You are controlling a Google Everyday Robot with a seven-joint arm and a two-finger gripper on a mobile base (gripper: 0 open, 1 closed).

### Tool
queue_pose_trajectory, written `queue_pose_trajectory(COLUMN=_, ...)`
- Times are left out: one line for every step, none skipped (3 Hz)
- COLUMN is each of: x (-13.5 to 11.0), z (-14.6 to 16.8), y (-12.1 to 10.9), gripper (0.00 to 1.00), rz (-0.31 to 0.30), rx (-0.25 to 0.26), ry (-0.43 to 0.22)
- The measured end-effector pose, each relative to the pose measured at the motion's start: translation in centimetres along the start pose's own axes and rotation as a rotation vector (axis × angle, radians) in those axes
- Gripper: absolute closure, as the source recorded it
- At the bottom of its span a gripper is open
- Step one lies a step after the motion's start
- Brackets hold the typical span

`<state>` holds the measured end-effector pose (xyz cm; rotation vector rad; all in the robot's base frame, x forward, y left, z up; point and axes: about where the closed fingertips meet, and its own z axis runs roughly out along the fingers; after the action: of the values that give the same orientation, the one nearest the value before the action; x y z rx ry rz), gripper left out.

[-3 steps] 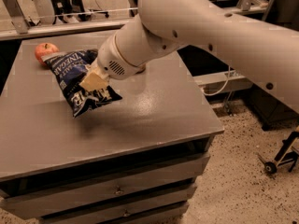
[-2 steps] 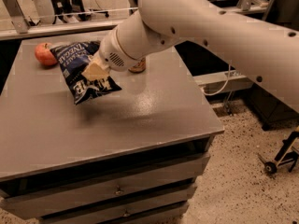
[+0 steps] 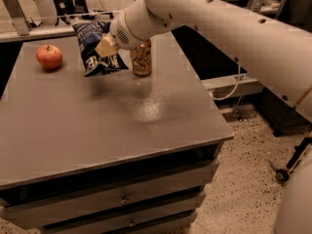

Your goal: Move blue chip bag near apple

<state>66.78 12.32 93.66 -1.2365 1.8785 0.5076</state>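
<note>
Camera view is showing a flat grey tabletop [image 3: 146, 130] stretching away. Toward its far side, the white robot arm's [image 3: 219, 18] gripper [image 3: 107, 47] is pinching a crinkly navy-blue chip bag [image 3: 95, 62], holding it off the surface. A small round red apple [image 3: 49, 57] is sitting apart at left, and a gold-brown drink can [image 3: 141, 58] is standing just beside the bag at right.

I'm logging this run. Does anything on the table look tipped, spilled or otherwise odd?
Nothing spilled or tipped. The only oddity is the blue chip bag, hanging crumpled and tilted in the gripper, apparently above the table, between the apple and the upright can.
</note>
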Motion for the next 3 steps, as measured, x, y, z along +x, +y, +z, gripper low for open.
queue_pose_trajectory(x=-0.8, z=2.3, y=-1.4, gripper=1.0, rz=0.04, rx=0.012, ry=-0.011)
queue_pose_trajectory(x=-2.0, z=7.0, y=-3.4, gripper=1.0, rz=0.096, rx=0.008, ry=-0.015)
queue_pose_trajectory(x=-2.3, z=9.4, y=-4.7, gripper=1.0, rz=0.136, rx=0.005, ry=-0.016)
